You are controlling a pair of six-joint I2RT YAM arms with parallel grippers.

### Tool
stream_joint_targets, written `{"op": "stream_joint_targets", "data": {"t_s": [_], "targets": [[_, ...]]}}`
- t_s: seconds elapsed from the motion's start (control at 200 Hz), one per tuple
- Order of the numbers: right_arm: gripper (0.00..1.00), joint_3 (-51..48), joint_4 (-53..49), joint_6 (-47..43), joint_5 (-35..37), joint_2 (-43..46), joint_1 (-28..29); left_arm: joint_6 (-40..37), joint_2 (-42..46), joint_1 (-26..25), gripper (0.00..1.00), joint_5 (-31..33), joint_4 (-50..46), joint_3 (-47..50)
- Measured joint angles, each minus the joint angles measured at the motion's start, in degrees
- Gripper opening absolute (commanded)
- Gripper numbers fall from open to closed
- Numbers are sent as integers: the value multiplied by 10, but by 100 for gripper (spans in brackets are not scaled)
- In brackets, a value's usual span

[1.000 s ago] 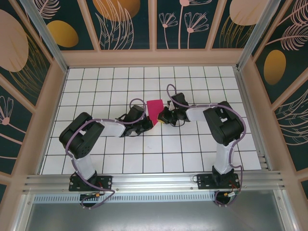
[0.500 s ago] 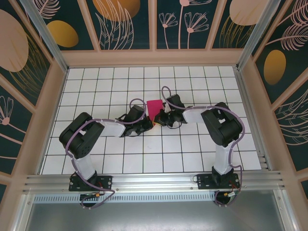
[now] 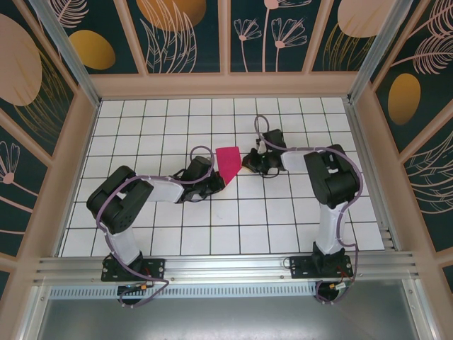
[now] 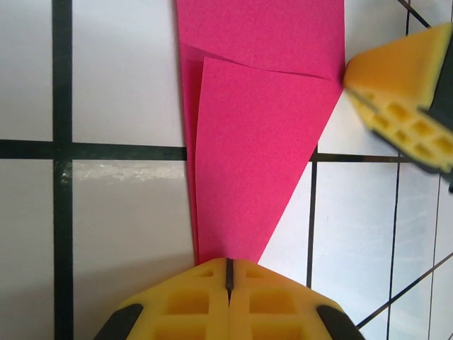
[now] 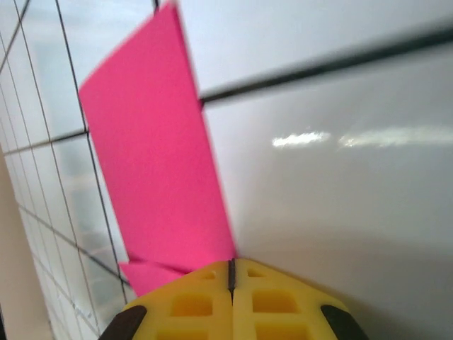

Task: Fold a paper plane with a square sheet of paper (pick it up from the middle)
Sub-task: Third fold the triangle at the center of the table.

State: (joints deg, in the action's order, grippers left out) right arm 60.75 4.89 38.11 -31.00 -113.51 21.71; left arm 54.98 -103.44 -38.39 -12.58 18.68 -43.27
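Pinning the pink paper [image 3: 228, 159] by its tip on the desk [image 3: 141, 127], the left gripper [image 4: 228, 263] sits closed, probably anchoring it so the also-closed right gripper [image 3: 247, 161] at its edge can crease.

Illumination is bright and even. Left wrist view: a glare band lies on the table [image 4: 120, 85] left of the folded paper [image 4: 255, 142]. Right wrist view: glare streaks right of the folded paper; grid lines blurred.
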Motion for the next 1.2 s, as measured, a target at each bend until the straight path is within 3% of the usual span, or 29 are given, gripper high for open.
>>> {"op": "stream_joint_targets", "data": {"t_s": [0.22, 0.465, 0.756, 1.201], "targets": [[0, 16, -4, -23, 16, 11, -21, 0, 0, 0, 0, 0, -1, -1], [0, 9, -6, -29, 9, 57, 48, -5, 0, 0, 0, 0, -16, -9], [0, 5, -9, -26, -30, 9, 87, -19, 1, 0, 0, 1, -27, -15], [0, 2, -20, -29, -34, -4, 86, -127, 10, 0, 3, -24, -40, -36]]}}
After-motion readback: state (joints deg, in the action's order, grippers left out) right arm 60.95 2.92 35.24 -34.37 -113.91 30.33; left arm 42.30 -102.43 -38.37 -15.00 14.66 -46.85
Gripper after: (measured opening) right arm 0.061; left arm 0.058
